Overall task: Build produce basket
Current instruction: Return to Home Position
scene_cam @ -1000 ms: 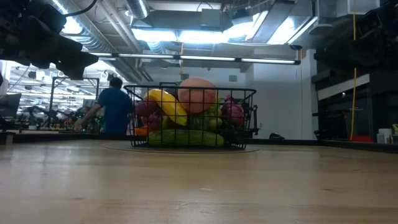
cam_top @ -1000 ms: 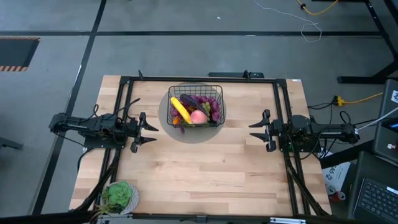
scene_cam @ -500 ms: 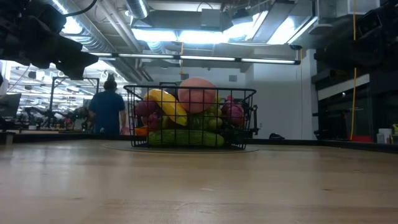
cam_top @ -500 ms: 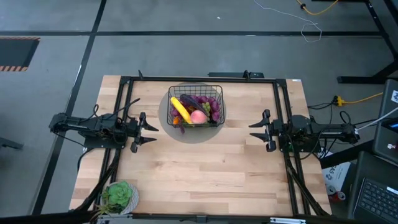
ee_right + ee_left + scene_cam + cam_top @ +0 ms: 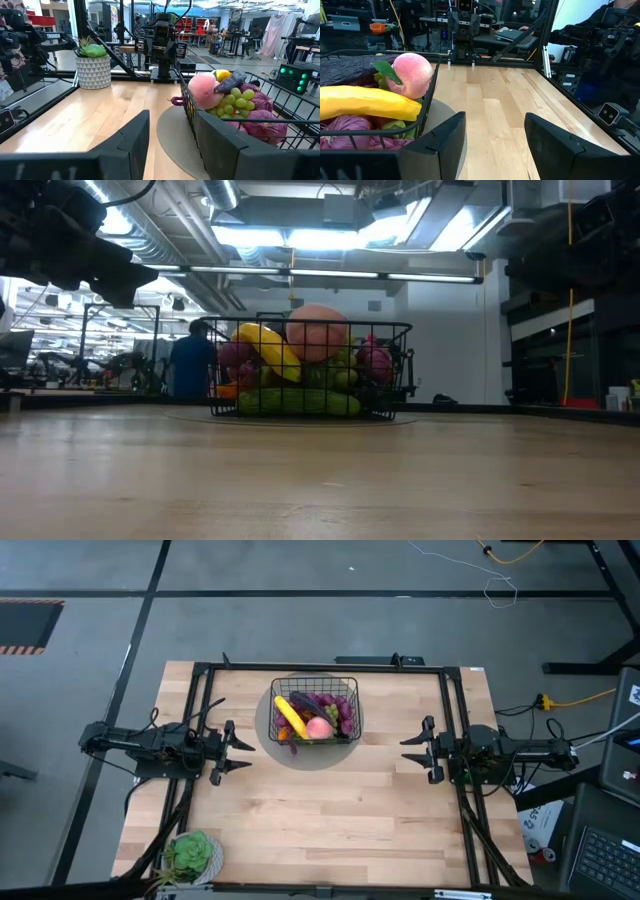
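Note:
The black wire basket [image 5: 315,712] stands on a round grey disc [image 5: 266,730] at the table's far middle. It holds a yellow banana [image 5: 291,715], a pink peach [image 5: 319,727], purple onions, green grapes [image 5: 343,713] and other produce; all show in the low view [image 5: 308,370] too. My left gripper [image 5: 240,751] is open and empty, left of the basket, fingers pointing right. My right gripper [image 5: 410,750] is open and empty, right of the basket, fingers pointing left.
A green leafy plant in a white pot [image 5: 193,856] stands at the table's near left corner. Black frame rails [image 5: 320,667] run along the far and side edges. Bare wooden tabletop [image 5: 330,810] lies between the arms and toward the near edge. A person [image 5: 190,360] shows beyond the table.
Both arms and the basket have kept still. Only the person in the room behind the table has moved about.

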